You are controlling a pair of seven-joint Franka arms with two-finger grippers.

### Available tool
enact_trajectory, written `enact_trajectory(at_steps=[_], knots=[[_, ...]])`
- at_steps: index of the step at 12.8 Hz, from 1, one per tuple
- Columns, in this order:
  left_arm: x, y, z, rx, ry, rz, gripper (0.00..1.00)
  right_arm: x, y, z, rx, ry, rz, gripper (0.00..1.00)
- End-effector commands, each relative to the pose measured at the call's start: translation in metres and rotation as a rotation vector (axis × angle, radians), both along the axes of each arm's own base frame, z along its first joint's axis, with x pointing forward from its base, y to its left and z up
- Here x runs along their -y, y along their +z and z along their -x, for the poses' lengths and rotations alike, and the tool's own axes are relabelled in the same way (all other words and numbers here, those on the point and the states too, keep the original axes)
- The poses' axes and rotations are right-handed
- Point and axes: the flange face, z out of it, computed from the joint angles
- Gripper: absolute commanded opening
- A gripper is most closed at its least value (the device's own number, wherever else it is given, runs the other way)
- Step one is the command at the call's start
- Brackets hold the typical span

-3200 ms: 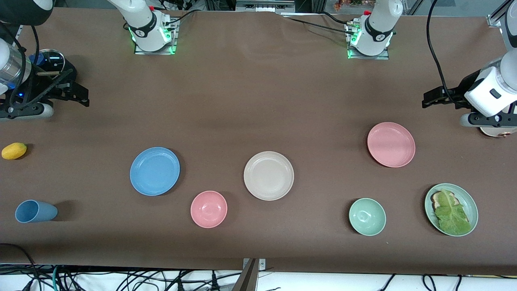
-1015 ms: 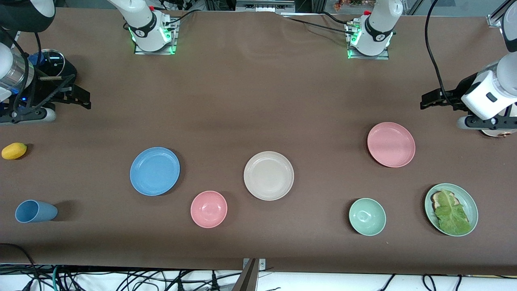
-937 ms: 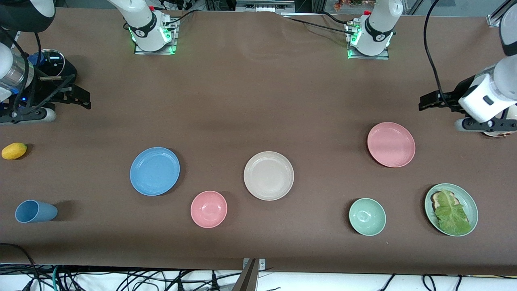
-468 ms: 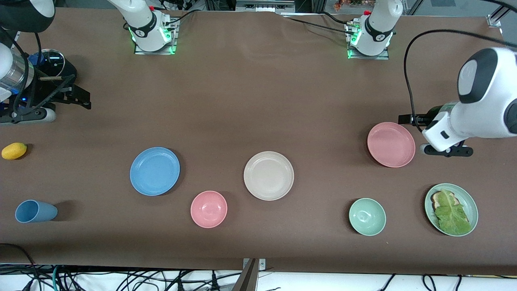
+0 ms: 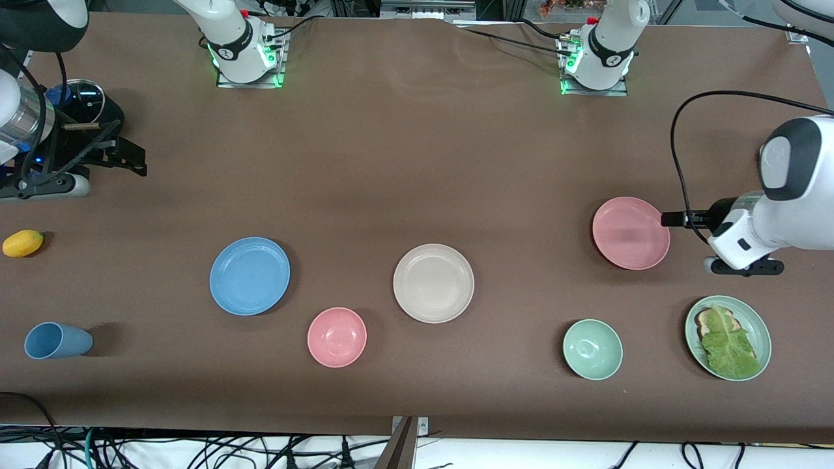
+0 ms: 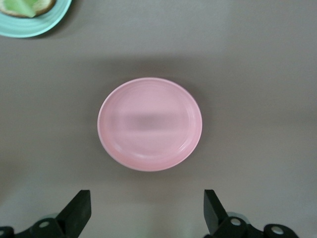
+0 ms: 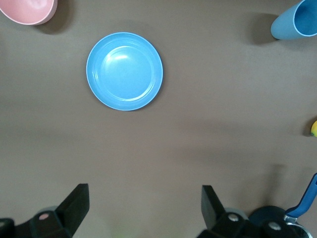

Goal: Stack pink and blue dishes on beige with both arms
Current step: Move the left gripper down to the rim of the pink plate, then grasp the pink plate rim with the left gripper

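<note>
The pale pink plate (image 5: 631, 232) lies toward the left arm's end of the table. The beige plate (image 5: 433, 283) sits mid-table and the sky-blue plate (image 5: 249, 275) toward the right arm's end. My left gripper (image 5: 668, 219) hangs open high above the table, still short of the pink plate, touching nothing. In the left wrist view the pink plate (image 6: 150, 124) lies ahead of the open left gripper (image 6: 146, 203). My right gripper (image 5: 138, 161) waits open over the right arm's end of the table. Its wrist view shows the blue plate (image 7: 124, 71) well ahead of the empty gripper (image 7: 144, 196).
Nearer the camera than the plates are a pink bowl (image 5: 337, 337), a mint bowl (image 5: 592, 349), a mint-green plate with lettuce (image 5: 756, 322) and a tipped blue cup (image 5: 57, 340). A yellow fruit (image 5: 23, 243) lies near the right gripper.
The left arm has swung from the table's end down toward the pink plate, its open gripper still well above it. The right arm and all dishes have stayed put.
</note>
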Motion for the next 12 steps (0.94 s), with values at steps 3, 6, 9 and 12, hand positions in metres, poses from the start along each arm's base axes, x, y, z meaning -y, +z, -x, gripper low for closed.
enact_trajectory(at_steps=[3,6,9,12], knots=[[-0.032,-0.029,-0.009,0.049,-0.057,0.136,1.00,0.000,0.006,-0.002,0.011,-0.008,-0.016,1.00],[-0.068,-0.062,-0.009,0.087,-0.110,0.239,1.00,0.000,0.006,-0.002,0.011,-0.008,-0.016,1.00],[-0.088,-0.098,0.002,0.162,-0.189,0.276,1.00,0.000,0.006,-0.002,0.011,-0.008,-0.016,1.00],[-0.113,-0.129,0.012,0.216,-0.208,0.314,1.00,0.001,0.006,-0.002,0.011,-0.009,-0.016,1.00]])
